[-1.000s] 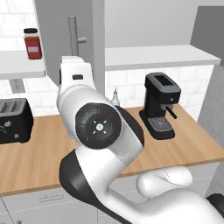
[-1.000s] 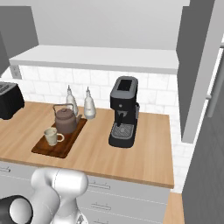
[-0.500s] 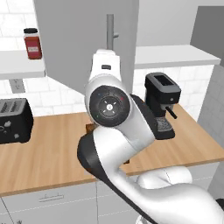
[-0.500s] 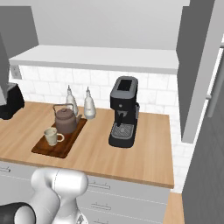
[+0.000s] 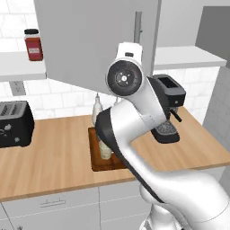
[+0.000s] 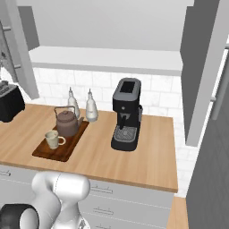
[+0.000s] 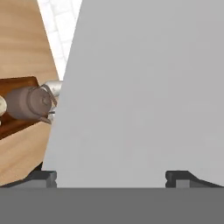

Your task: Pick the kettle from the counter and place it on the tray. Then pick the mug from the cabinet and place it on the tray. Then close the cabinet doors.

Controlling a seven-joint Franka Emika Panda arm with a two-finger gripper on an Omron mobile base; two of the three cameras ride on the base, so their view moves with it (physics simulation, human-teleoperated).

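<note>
I'm in a kitchen. A light-wood counter [image 6: 134,161] with grey drawers carries an espresso machine [image 6: 125,115] and black toaster [image 5: 15,123], backed by white tile wall [image 6: 156,87] and grey wall cabinets [image 5: 90,40].

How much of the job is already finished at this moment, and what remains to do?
Done: the squat dull-brown kettle and the small cream mug both stand on the flat dark-brown wooden tray. In hand: the open pincer faces a light-grey cabinet door, which the left base view shows partly swung. Left: the doors are not closed; the right-hand panel stands open in the right base view.
</note>
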